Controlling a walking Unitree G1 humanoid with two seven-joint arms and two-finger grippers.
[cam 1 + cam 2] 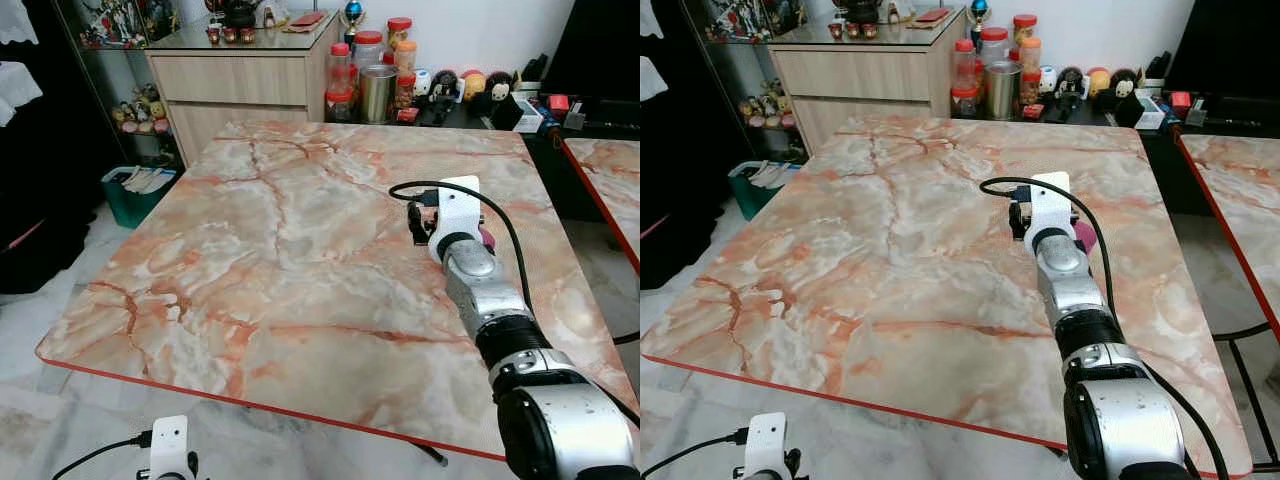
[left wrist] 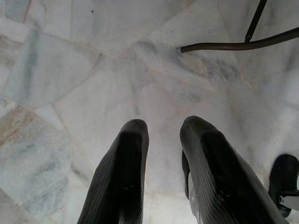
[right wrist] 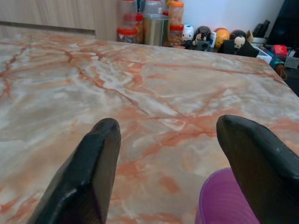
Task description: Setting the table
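Right tool (image 3: 163,163): you hold it spread wide above the worktop (image 1: 280,250), a purple cup (image 3: 226,200) just beside one finger.
Left tool (image 2: 163,163): hangs over the floor (image 2: 70,70), fingers slightly parted.

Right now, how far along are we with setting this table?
Barely begun. Done: one purple item sits on the marble table, beside the right gripper; I cannot tell what it is. In hand: nothing; that gripper's jaws stand wide apart over the tabletop, gripping nothing. The left gripper hangs idle above the floor, jaws apart. Left: practically the whole setting, since no other tableware shows on the marble.
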